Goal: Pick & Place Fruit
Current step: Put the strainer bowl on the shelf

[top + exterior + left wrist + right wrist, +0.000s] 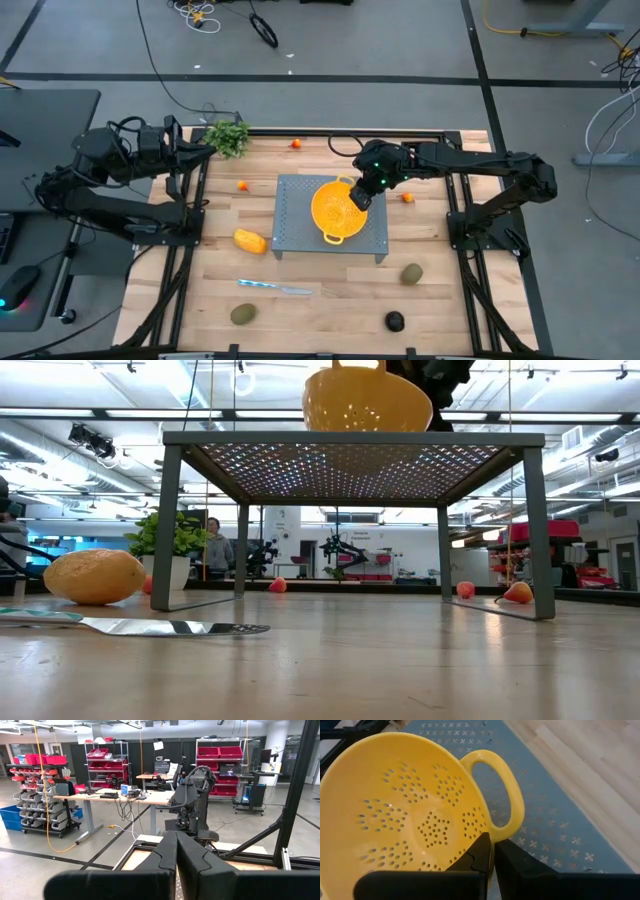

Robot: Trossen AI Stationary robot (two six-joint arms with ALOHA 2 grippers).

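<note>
Yellow colander (335, 211) sits on the grey perforated stand (300, 240) at table centre; the right gripper (360, 197) pinches its rim at 2 o'clock, jaws narrow. Fruit lies around: mango (250, 241) at 9, kiwis (243, 314) (412, 274) at 7 and 4, small tomatoes (296, 144) toward 12. The left gripper (176, 865), jaws closed and empty, waits at 10.

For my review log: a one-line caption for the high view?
Right gripper at yellow colander's rim on the grey stand; fruit scattered around.

Robotics lab, shelving with red bins (216, 752), workbench (112, 797), cables across floor
</note>
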